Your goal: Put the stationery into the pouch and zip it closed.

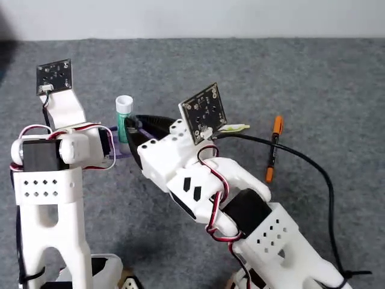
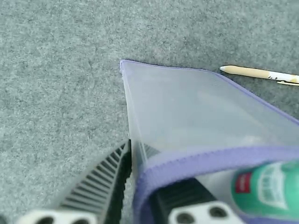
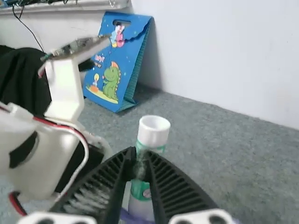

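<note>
The translucent pouch (image 2: 187, 112) with purple trim lies on the grey carpet, and my left gripper (image 2: 131, 145) is shut on its near edge. From above, the pouch's purple edge (image 1: 120, 154) shows beside the left gripper (image 1: 114, 143). A green glue stick (image 3: 150, 136) with a white cap stands upright over the pouch mouth, beside my shut right gripper (image 3: 138, 159). The glue stick (image 1: 124, 115) (image 2: 266, 186) sits at the tip of the right gripper (image 1: 139, 127). A cream pen (image 2: 259, 73) (image 1: 234, 127) lies past the pouch. An orange pen (image 1: 273, 150) lies further right.
The left arm's white body (image 3: 42, 144) stands close beside the right gripper. A blue gift bag (image 3: 119, 65) leans against the wall behind. A black cable (image 1: 301, 158) runs across the carpet near the orange pen. Open carpet stretches to the right and back.
</note>
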